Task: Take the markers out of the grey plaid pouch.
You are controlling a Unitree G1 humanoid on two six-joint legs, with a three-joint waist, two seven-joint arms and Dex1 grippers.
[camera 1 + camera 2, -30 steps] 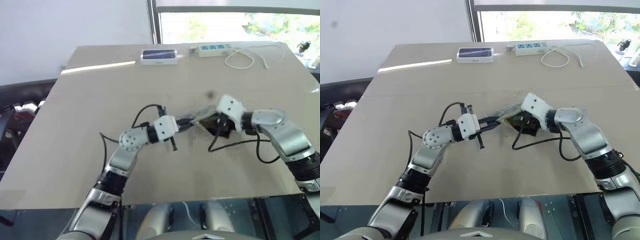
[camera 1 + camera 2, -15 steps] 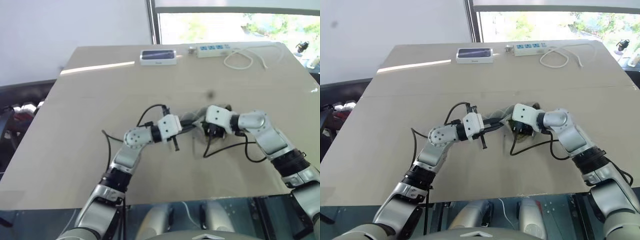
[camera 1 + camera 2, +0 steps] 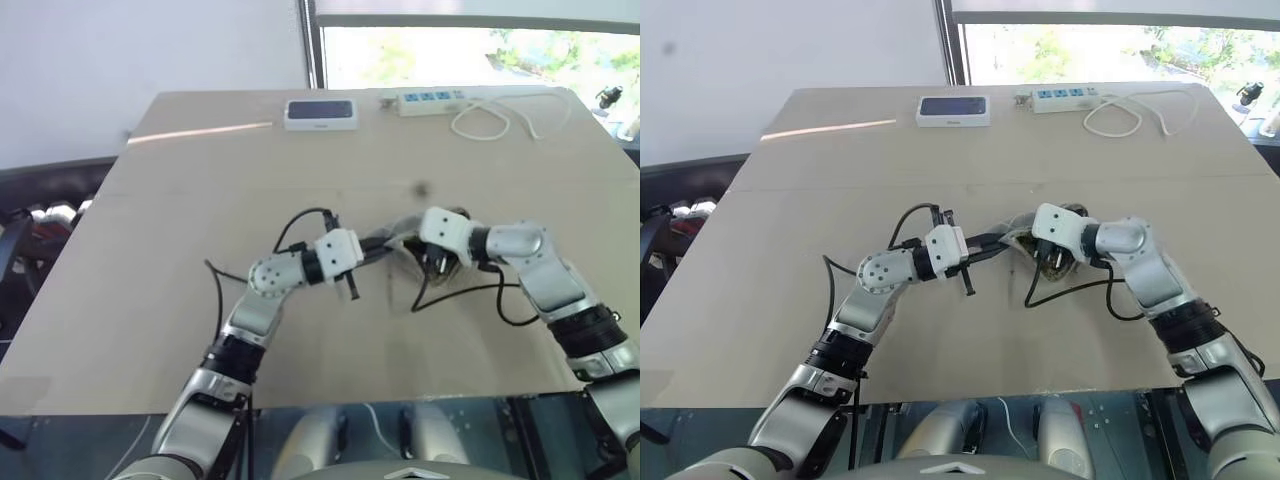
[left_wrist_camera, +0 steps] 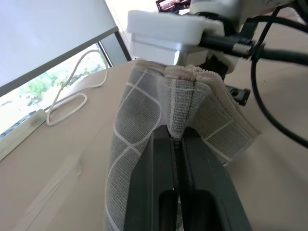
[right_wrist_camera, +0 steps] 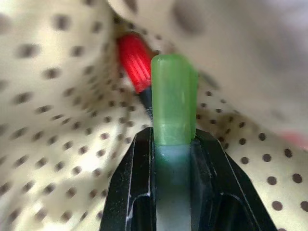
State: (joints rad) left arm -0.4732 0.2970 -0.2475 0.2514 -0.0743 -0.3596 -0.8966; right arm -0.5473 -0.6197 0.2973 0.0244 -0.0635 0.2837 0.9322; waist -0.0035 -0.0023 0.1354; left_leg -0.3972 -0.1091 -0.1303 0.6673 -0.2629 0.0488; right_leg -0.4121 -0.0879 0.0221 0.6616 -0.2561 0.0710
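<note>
The grey plaid pouch (image 4: 139, 110) is held up off the table at mid-table, its mouth spread open. My left gripper (image 4: 176, 137) is shut on the pouch's seam edge, coming in from the left (image 3: 385, 248). My right gripper (image 3: 432, 262) reaches into the pouch's mouth from the right. Inside, against the yellowish dotted lining, its fingers (image 5: 137, 163) are shut on the lime-green marker (image 5: 174, 96), whose cap sticks out past the tips. The red marker (image 5: 134, 62) lies just behind it, partly hidden by a fold of the lining.
A white-and-dark box (image 3: 320, 113) lies at the table's far edge. To its right are a white power strip (image 3: 432, 100) and its looped cord (image 3: 495, 120). Black wrist cables (image 3: 455, 295) trail on the table below the pouch.
My right gripper has gone down into the pouch's mouth and closed its fingers on the green marker. The left gripper keeps its hold on the pouch's edge, about where it was.
</note>
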